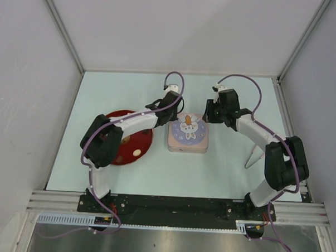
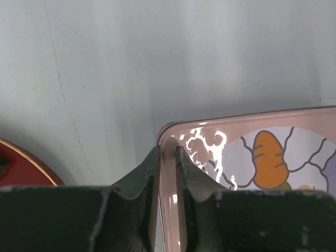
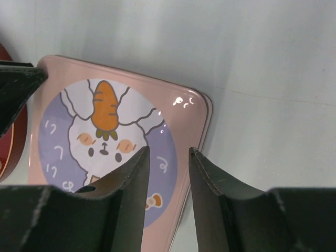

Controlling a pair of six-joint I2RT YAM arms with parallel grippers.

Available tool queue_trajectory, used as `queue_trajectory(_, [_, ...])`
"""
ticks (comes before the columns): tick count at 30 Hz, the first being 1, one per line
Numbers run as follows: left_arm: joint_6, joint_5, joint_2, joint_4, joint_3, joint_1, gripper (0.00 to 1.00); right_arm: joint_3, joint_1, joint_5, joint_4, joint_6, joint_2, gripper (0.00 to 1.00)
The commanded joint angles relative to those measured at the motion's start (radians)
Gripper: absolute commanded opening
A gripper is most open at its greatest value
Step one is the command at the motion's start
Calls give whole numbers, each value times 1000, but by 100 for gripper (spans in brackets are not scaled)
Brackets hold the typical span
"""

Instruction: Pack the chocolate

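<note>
A pink tin (image 1: 188, 143) with a rabbit and carrot picture on its closed lid sits mid-table. One cream-white chocolate (image 1: 136, 152) lies on the red plate (image 1: 135, 137) to the tin's left. My left gripper (image 1: 168, 117) is at the tin's far left corner. In the left wrist view its jaws (image 2: 167, 152) stand narrow, slightly open at the lid's rim (image 2: 169, 184). My right gripper (image 1: 208, 115) hovers at the tin's far right side. Its jaws (image 3: 168, 150) are open and straddle the lid's right edge (image 3: 202, 131) without touching it.
Thin pink tongs (image 1: 255, 157) lie on the table to the right of the tin, near the right arm. The red plate's rim (image 2: 23, 157) shows just left of the left gripper. White walls enclose the table on three sides.
</note>
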Motion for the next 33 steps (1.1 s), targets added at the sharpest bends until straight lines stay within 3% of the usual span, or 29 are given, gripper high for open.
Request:
queue_trajectory(1, [62,-22,117,-350,-95,10,20,2,17,24,-29,-2,-72,41])
queue_trajectory(14, [71,33,-141,-262,-11,15,21,-30,45,50,-131,3,-262,41])
queue_trajectory(17, [84,54,-141,-244,17,15,15,-62,46,47,-131,14,-291,40])
queue_trajectory(21, [98,63,-142,-224,46,15,0,-96,48,49,-137,18,-316,38])
queue_trajectory(33, [137,128,-52,-181,190,15,0,-150,49,49,-147,32,-350,36])
